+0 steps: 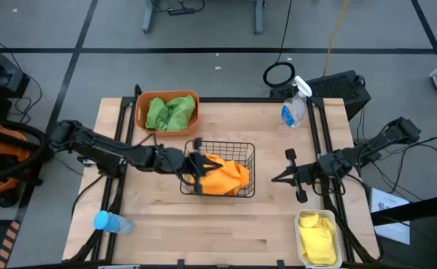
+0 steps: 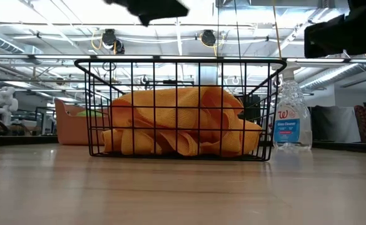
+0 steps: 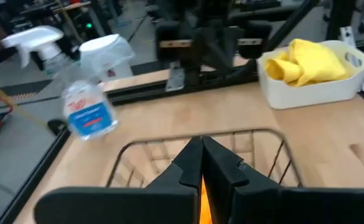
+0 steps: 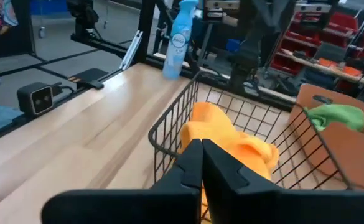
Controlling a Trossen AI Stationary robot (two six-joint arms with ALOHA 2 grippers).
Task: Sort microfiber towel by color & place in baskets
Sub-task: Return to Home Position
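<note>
Orange towels point(image 1: 225, 178) lie heaped in the black wire basket point(image 1: 242, 146) at the table's middle; they also show in the low view point(image 2: 183, 122). Green towels point(image 1: 170, 112) lie in the orange tub point(image 1: 140, 112) at the far side. Yellow towels point(image 1: 317, 237) lie in the white bin point(image 1: 319, 214) at the near right. My left gripper point(image 1: 197, 166) is shut and hangs above the basket's left side, clear of its rim point(image 2: 176, 62); in its wrist view point(image 3: 201, 142) the orange shows below the fingers. My right gripper point(image 1: 276, 179) is shut and empty, right of the basket point(image 4: 201, 144).
A clear spray bottle point(image 1: 294, 108) stands at the far right of the table. A blue-capped bottle point(image 1: 112, 221) stands at the near left. Bare wood lies in front of the basket and between the basket and the white bin.
</note>
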